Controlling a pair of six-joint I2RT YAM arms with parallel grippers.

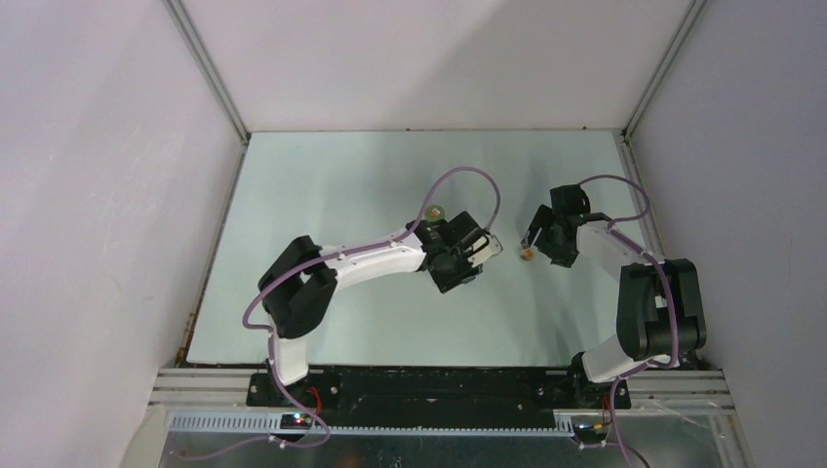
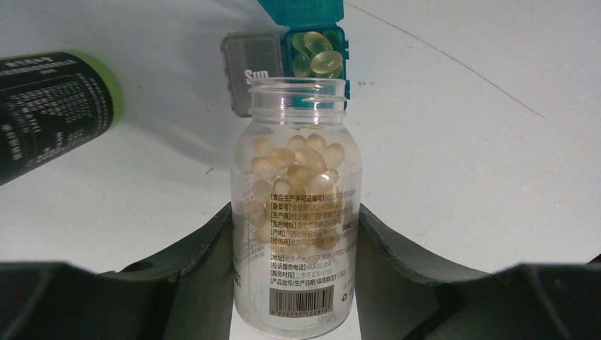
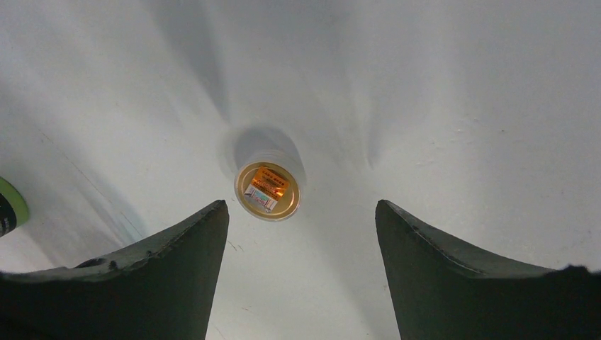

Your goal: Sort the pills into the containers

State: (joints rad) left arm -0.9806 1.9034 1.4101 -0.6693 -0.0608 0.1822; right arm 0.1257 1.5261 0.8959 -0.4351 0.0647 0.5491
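Note:
My left gripper [image 2: 294,234] is shut on a pale clear bottle [image 2: 298,212] part full of beige capsules, its mouth open and uncapped. The mouth points at a teal pill organiser [image 2: 315,49], whose open compartment holds yellow capsules. The dark bottle with the lime-green top [image 2: 53,110] lies to the left; in the top view it [image 1: 436,210] sits just behind my left gripper [image 1: 480,249]. My right gripper [image 3: 301,212] is open and empty above a round orange-gold top [image 3: 268,190]. That top [image 1: 527,255] stands on the table between the two grippers, near my right gripper [image 1: 533,237].
A grey organiser lid marked "Sun" [image 2: 254,67] is shut beside the teal compartment. The pale green table [image 1: 371,322] is walled in by white panels on three sides. The edge of the green-topped bottle shows at the far left of the right wrist view [image 3: 7,207].

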